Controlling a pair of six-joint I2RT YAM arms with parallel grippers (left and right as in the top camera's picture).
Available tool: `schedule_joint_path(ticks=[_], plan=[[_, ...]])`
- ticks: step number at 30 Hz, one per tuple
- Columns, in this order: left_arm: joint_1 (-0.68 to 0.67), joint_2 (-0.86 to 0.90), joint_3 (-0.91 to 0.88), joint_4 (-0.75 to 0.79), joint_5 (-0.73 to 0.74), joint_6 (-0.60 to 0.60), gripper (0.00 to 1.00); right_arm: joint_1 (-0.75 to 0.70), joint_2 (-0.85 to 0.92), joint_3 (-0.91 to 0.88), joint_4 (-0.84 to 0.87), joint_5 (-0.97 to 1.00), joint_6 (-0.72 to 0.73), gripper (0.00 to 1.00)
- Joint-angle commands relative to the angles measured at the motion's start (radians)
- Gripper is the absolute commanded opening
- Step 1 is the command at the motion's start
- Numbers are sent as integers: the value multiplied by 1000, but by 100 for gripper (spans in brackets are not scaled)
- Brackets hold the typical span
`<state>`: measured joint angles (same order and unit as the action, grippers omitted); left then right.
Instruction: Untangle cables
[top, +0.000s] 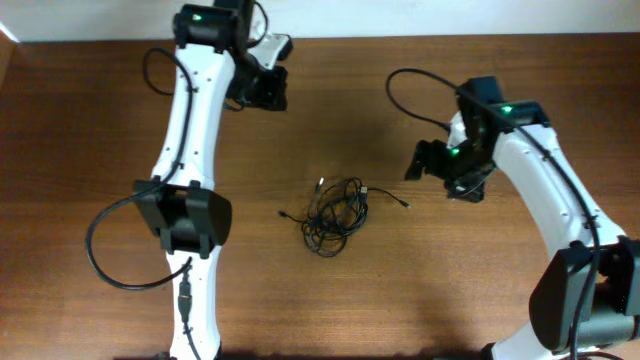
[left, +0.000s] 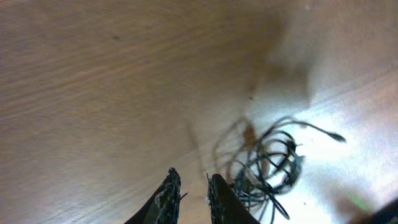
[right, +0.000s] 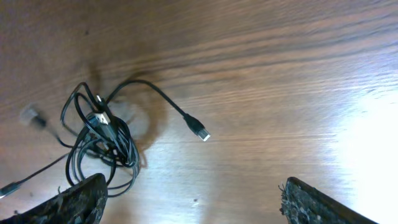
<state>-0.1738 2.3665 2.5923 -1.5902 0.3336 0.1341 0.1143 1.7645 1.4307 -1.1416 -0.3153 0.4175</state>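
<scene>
The cables (top: 335, 215) lie as one small knot of thin black cords on the wooden table, midway between the arms. One plug end (top: 403, 203) trails right and another trails left. My left gripper (top: 265, 92) hangs at the far side, above and well away from the knot. In the left wrist view its fingers (left: 192, 175) are nearly together with nothing between them, and the knot (left: 270, 158) lies just right of them. My right gripper (top: 440, 172) is right of the knot. In the right wrist view it (right: 193, 193) is wide open and empty, with the knot (right: 102, 134) at its left finger and a plug (right: 202, 134) lying free.
The wooden table (top: 100, 120) runs to a pale wall edge at the back. The white left arm base (top: 190, 225) stands left of the knot with its own thick black cable looping out (top: 100, 250). The right arm's base (top: 590, 290) sits at the lower right.
</scene>
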Motion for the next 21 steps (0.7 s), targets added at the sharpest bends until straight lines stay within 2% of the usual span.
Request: schedule_joint_path(ticks=[1,4,5,7,8,11,13,18,19,20,21], plan=[[-69,-16,13,-68,58,83,13,-49,-9,15,-4,-25,-100,90],[-169,-16,5,-98,65,153,14,-54,-9,15,-4,-24,-108,90],[-213,-16,-37,-98,22,159,11,-58,-9,15,-7,-24,-108,91],[-269,-16,-224,-98,12,161,4,-64,-9,15,-15,-21,-108,92],[-297,-16,-310,-95,24,213,4,-64,-9,15,-15,-21,-107,93],[-358,-16,-455,50,44,237,5,-64,-9,15,-16,-21,-107,93],[-376,-16,-509,173,45,191,6,-64,-9,15,-21,-21,-107,93],[-419,-16,-592,269,30,173,24,-64,-8,15,-23,-21,-107,93],[-427,-15,-616,290,-1,160,31,-64,-8,15,-26,-21,-107,93],[-429,-15,-652,327,-55,124,46,-64,-9,15,-30,-21,-107,93],[-429,-14,-677,358,-66,124,49,-64,-9,15,-30,-21,-108,93]])
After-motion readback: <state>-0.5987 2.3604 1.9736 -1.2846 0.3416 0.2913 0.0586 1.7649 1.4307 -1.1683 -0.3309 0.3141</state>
